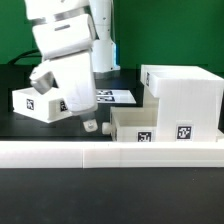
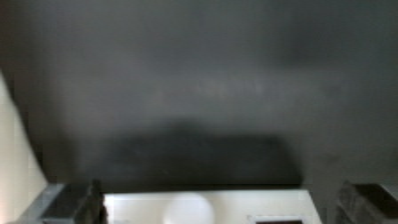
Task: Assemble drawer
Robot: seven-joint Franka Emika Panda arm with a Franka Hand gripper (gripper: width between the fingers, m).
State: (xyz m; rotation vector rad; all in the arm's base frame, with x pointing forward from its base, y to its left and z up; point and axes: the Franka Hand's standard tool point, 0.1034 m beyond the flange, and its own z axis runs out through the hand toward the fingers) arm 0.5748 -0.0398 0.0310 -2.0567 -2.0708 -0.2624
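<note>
Drawer casing stood on the desk at the exterior view's right; small box sat just beside it; gripper hung nearby, fingers apart.

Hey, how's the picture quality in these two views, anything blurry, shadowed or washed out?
Wrist view: blurred throughout, the dark table featureless, a darker shadow patch on it, the fingers of the open hand smeared. Exterior view: sharper and evenly lit; the white casing is bright with little surface detail, yet its marker reads clearly.
</note>
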